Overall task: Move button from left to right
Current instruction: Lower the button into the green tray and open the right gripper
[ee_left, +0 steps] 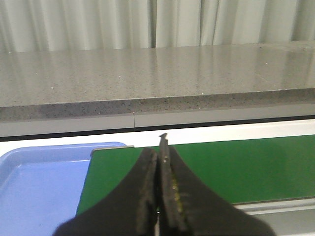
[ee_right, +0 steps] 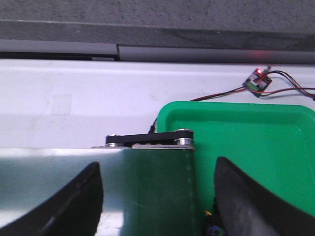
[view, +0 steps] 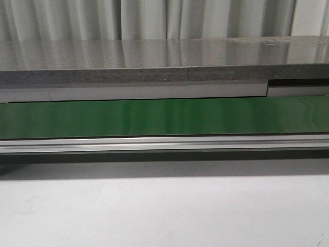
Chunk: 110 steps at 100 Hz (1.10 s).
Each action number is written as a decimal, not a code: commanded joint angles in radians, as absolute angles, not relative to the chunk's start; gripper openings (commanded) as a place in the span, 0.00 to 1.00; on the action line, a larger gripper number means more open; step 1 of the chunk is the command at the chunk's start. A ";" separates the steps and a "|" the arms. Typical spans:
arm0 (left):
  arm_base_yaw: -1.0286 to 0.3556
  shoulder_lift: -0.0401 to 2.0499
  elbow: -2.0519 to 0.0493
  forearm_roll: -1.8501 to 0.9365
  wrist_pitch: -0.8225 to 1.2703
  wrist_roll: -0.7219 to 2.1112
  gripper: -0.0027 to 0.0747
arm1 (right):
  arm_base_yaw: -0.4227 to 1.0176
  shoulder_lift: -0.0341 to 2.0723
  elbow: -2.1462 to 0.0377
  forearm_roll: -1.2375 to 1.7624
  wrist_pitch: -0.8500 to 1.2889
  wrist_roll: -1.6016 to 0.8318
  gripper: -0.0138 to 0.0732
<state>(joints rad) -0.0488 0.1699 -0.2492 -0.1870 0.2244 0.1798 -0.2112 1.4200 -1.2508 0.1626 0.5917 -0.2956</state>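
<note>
We saw the left tool [ee_left: 160,162] pressed together with nothing between its fingers, above the near edge of the green belt [ee_left: 221,164], a blue tray [ee_left: 34,187] just beside the belt's end. The right tool [ee_right: 157,196] was spread wide over the belt's other end, with a green tray [ee_right: 256,142] at its 3 o'clock. The button showed only as tiny yellow and blue marks [ee_right: 211,223] by the right finger; we could not make out more.

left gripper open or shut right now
Shut. In the left wrist view the left gripper has its two black fingers pressed together, nothing between them, over the green belt beside a blue tray.
</note>
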 commanded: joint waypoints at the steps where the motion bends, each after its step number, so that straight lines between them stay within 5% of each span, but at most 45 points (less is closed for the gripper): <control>1: -0.059 0.179 -0.276 -0.193 0.141 0.177 0.01 | -0.184 1.317 -1.208 0.186 0.502 -0.291 0.72; 64: -0.059 0.179 -0.276 -0.193 0.141 0.177 0.01 | -0.066 0.732 -0.614 0.219 0.418 -0.291 0.71; 76: -0.059 0.179 -0.276 -0.193 0.141 0.177 0.01 | -0.066 0.628 -0.570 0.219 0.444 -0.291 0.58; 102: -0.059 0.179 -0.276 -0.193 0.141 0.177 0.01 | -0.066 0.544 -0.561 0.220 0.507 -0.291 0.10; 110: -0.059 0.179 -0.276 -0.193 0.141 0.177 0.01 | -0.066 0.544 -0.561 0.220 0.513 -0.291 0.09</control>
